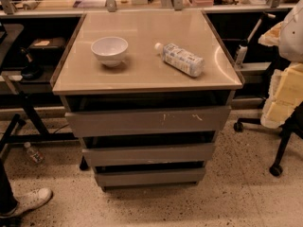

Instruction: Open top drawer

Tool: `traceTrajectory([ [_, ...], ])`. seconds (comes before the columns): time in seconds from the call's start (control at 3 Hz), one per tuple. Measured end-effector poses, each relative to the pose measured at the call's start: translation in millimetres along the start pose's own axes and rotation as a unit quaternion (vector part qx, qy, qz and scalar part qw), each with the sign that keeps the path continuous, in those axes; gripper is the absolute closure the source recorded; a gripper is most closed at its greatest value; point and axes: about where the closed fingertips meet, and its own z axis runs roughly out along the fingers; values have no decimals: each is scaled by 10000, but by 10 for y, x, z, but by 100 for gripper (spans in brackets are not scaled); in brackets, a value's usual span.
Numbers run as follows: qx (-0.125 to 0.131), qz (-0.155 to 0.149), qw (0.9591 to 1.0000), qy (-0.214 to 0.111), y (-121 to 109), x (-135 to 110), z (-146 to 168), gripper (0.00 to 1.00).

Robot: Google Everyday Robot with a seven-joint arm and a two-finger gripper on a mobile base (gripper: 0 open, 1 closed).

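The top drawer [147,121] is the widest grey front of the three, just under the cabinet's beige top [142,77]. It has no handle and shows small white scratches right of centre. A dark gap runs above it, and its front sits about in line with the cabinet. Two narrower grey drawers [149,154] sit below it. My gripper is in view. A white rounded shape [292,30] at the right edge is part of my arm.
A white bowl [109,50] and a plastic bottle [180,59] lying on its side rest on the cabinet top. A black chair stands at the right. A person's shoe [29,200] and a small floor bottle [34,152] are at the left.
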Motion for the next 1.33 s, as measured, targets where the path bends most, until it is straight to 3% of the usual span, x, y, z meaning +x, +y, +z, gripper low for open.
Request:
traceTrajectory([
  [0.33,-1,0,10000,0,1,0,1,0],
  [0.67,-226,13,9997,-51,167,-39,343,0],
  [1.33,-944,-12,9955,-79,597,-240,1611,0],
])
